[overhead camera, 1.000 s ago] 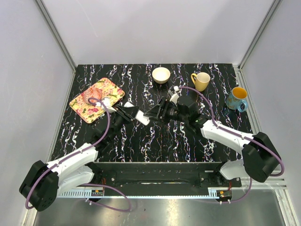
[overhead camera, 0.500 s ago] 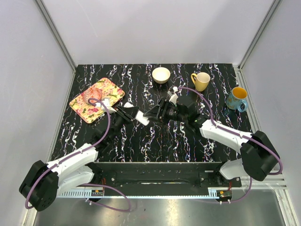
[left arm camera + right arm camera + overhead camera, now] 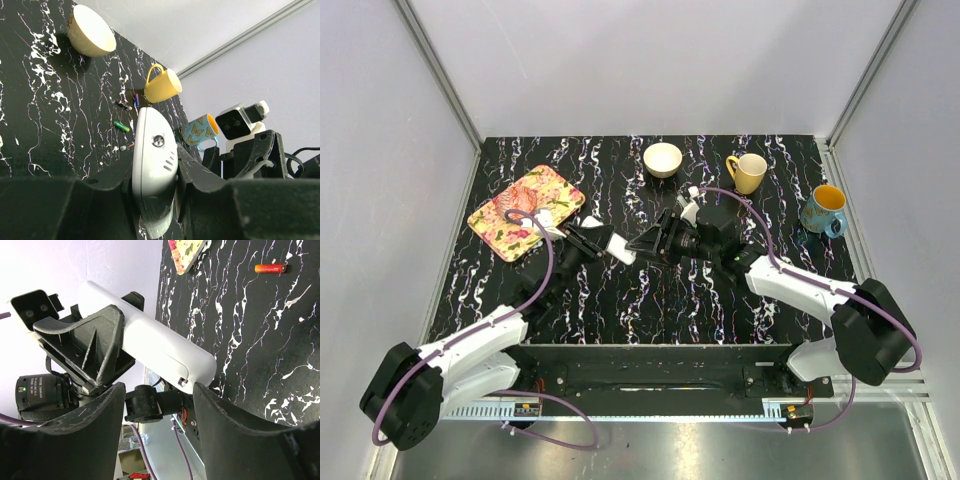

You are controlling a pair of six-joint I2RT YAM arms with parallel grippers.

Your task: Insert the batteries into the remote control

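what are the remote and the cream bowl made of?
The remote control looks like satin white moulded plastic: soft highlights, moulded slits. The bowl is probably glazed ceramic: smooth cream surface, thick rim, though plastic is possible.

The bench (image 3: 650,300) is black with white marbled veins. The slim plastic remote control (image 3: 154,155) is white with a small grey dot. The round bowl (image 3: 663,159) is cream. One ceramic mug (image 3: 748,172) is plain yellow. The butterfly mug (image 3: 823,208) is blue with a yellow inside. The rectangular tray (image 3: 525,212) carries pink-and-yellow florals. A tiny cylindrical battery (image 3: 121,126) is green, and a tiny cylindrical piece (image 3: 270,268) is red.
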